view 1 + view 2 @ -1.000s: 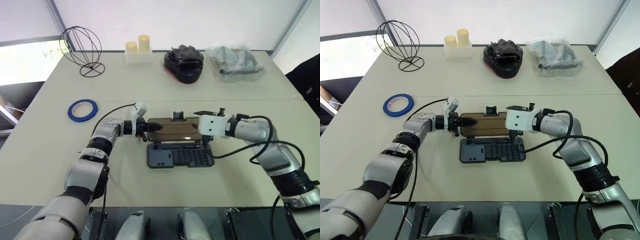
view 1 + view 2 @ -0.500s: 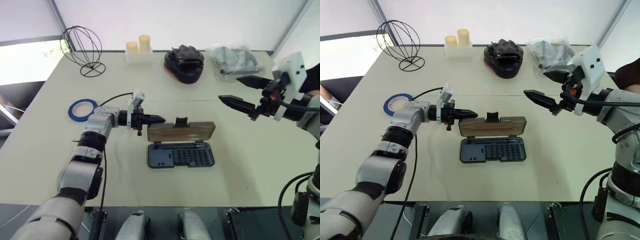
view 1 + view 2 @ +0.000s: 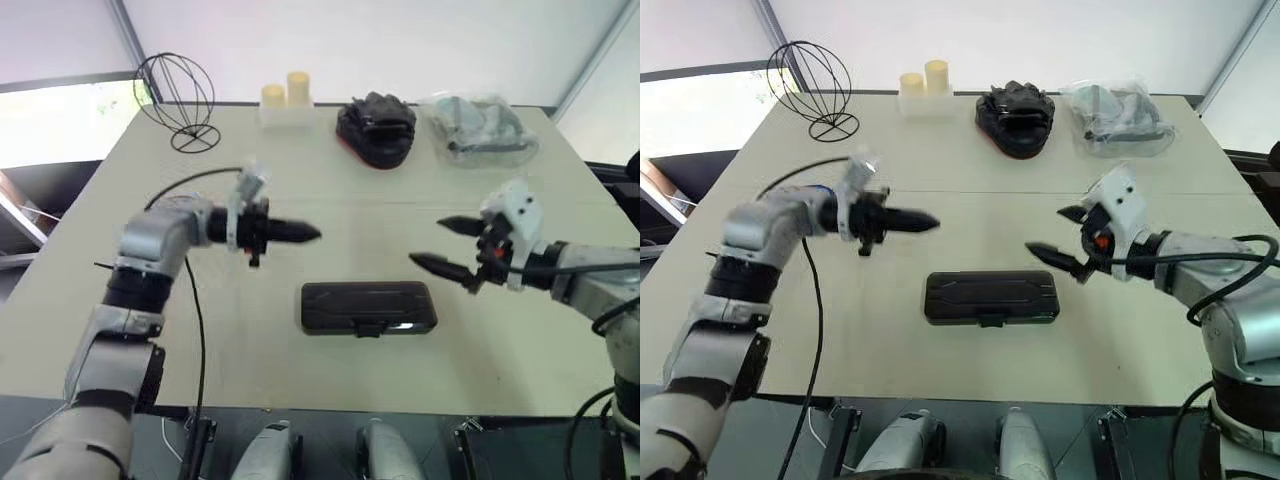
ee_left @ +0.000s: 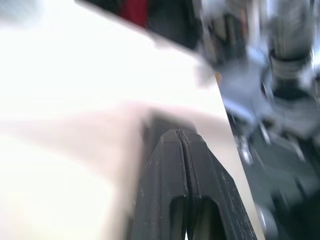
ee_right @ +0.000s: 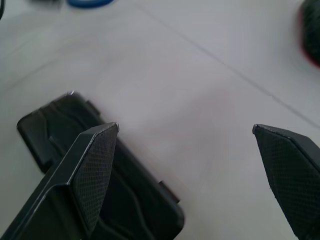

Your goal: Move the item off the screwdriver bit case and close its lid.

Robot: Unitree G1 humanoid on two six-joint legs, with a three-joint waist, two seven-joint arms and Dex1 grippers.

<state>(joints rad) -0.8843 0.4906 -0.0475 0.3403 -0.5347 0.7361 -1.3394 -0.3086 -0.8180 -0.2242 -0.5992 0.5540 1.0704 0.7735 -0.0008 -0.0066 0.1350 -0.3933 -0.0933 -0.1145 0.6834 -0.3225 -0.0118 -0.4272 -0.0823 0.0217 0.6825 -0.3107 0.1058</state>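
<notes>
Left eye view: the screwdriver bit case is lying flat near the table's front edge, lid down.
Long axis: running left to right.
Right gripper: gaping wide, empty, hovering nearer, just right of the case.
Left gripper: pinched closed, empty, hovering above-left.

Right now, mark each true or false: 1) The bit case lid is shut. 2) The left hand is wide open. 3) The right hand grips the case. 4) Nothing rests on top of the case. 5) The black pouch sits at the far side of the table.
1) True: the screwdriver bit case lies flat with its lid down.
2) False: the left hand is shut, holding nothing.
3) False: the right hand is open, off to the case's right, apart from it.
4) True.
5) True: the black pouch is beside a clear plastic bag.
</notes>
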